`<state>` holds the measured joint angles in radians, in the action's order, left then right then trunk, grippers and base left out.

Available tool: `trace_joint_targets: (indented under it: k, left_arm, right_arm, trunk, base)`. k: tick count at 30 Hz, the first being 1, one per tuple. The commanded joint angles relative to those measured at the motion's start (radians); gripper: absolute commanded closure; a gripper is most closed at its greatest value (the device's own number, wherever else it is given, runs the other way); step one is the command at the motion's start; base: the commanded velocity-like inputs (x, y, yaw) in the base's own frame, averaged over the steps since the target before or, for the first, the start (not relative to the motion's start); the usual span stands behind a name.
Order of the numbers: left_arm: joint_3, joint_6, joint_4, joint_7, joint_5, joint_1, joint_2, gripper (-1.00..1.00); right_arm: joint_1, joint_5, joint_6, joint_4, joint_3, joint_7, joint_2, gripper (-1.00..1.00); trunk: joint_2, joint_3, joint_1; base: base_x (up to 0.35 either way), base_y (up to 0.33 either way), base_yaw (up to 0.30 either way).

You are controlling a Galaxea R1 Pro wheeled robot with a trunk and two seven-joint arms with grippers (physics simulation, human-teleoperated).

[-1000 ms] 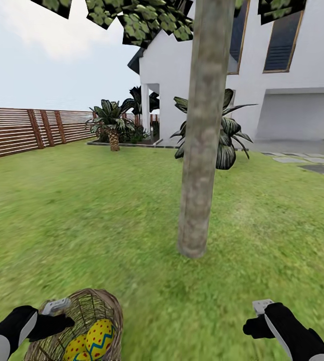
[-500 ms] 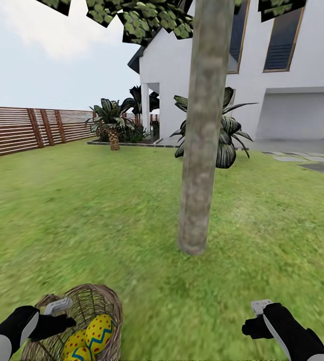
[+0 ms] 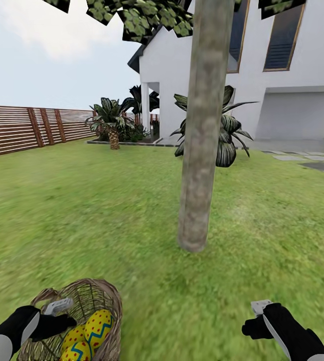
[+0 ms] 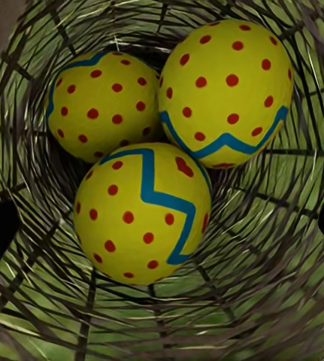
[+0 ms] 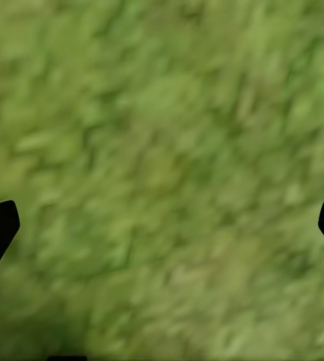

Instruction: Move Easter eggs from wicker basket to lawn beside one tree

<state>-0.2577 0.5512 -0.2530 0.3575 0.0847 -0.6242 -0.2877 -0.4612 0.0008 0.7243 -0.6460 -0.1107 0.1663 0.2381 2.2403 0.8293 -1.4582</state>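
All three eggs point(image 4: 143, 210) are seen in the basket point(image 3: 104, 296) on the lawn point(image 3: 82, 220), directly below the left tool point(image 4: 162, 226) — open, seemingly empty. The right tool point(image 5: 162, 226) is held open over grass, farther off; the tree point(image 3: 199, 150) stands ahead.

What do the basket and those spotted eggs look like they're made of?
The basket looks like open-weave brown wicker: thin crossing strands with grass showing through the gaps. The eggs look smooth and hard, maybe painted plastic, with flat yellow colour, red dots and blue zigzags; the render leaves that open.
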Motion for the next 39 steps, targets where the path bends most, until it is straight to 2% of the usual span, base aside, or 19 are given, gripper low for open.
trace_joint_targets:
  k: [1, 37, 39]
  left_arm:
    - [-0.008, 0.006, -0.002, 0.006, 0.009, 0.000, 0.001, -1.00]
    - [-0.007, 0.005, -0.002, 0.006, 0.009, -0.001, 0.015, -1.00]
    - [-0.008, 0.004, -0.003, 0.006, 0.009, 0.000, 0.014, -1.00]
  right_arm:
    - [-0.001, 0.001, 0.004, -0.001, -0.004, 0.002, 0.001, -1.00]
    - [-0.001, 0.001, 0.004, 0.000, -0.008, 0.002, 0.000, -1.00]
    - [-0.001, 0.002, 0.004, 0.000, -0.008, 0.002, 0.000, -1.00]
  trunk:
    - [0.008, 0.004, -0.004]
    - [0.260, 0.117, -0.142]
    - [0.260, 0.125, -0.143]
  base:
    - [0.000, 0.000, 0.000]
    - [0.000, 0.000, 0.000]
    - [0.000, 0.000, 0.000]
